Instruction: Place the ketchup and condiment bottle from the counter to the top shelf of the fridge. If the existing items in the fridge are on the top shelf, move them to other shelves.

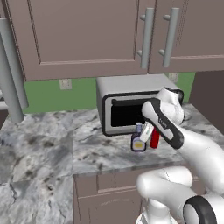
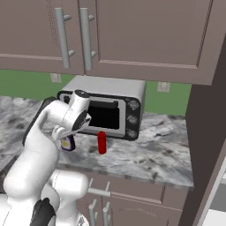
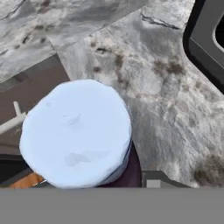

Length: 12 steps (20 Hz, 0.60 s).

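Hand (image 1: 143, 133) is being held at a slant beside the condiment bottle (image 1: 138, 142), whose pale cap (image 3: 76, 133) is being seen from just above in the hand view; whether the fingers are spread, pressed together or already pinching the neck cannot be told, since the tips are not being shown clearly in any view.

Going from largest to smallest: the marbled table (image 1: 52, 148) is carrying everything, and its front edge is lying close to the bottles, so a bottle that is knocked over is being risked rolling off toward the cabinets below. The toaster oven (image 2: 106, 108) is standing just behind the bottles, and the wrist is being kept very near its dark door, so a lift that is being tilted backward could be stopped by a bump there. The ketchup (image 2: 102, 142) is standing upright just beside the condiment bottle, on the robot's right of it; a finger being lowered on that side could be tipping it. The condiment bottle itself is squat and pear-shaped, so a grip being taken on the sloped shoulder is judged likely to slide upward and off. The fridge is still being awaited by both bottles.
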Available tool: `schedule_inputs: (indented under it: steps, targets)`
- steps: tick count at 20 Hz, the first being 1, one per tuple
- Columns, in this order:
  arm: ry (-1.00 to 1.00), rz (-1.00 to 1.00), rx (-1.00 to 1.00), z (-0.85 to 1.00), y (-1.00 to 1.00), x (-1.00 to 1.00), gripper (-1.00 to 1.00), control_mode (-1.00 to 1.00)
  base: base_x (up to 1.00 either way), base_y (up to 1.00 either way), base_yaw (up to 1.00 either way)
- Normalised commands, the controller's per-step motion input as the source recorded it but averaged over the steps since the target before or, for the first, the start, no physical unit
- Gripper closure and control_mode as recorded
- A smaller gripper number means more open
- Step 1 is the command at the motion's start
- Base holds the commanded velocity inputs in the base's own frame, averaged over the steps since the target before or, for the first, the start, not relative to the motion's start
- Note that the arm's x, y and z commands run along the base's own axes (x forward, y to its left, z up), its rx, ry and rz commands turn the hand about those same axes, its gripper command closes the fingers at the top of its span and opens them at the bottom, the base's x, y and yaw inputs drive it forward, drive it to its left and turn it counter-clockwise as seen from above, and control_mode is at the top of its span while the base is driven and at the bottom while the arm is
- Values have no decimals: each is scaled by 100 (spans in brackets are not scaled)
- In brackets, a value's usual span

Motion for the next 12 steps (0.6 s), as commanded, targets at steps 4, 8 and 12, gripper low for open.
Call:
schedule_inputs:
  steps: [4,8,12]
  targets:
    - [-18,-7,10,100,-24,-77,100,-100,0,0,0]
    - [-11,-15,5,100,-29,-82,100,-100,0,0,0]
    - [-8,-15,3,100,-26,-76,100,-100,0,0,0]
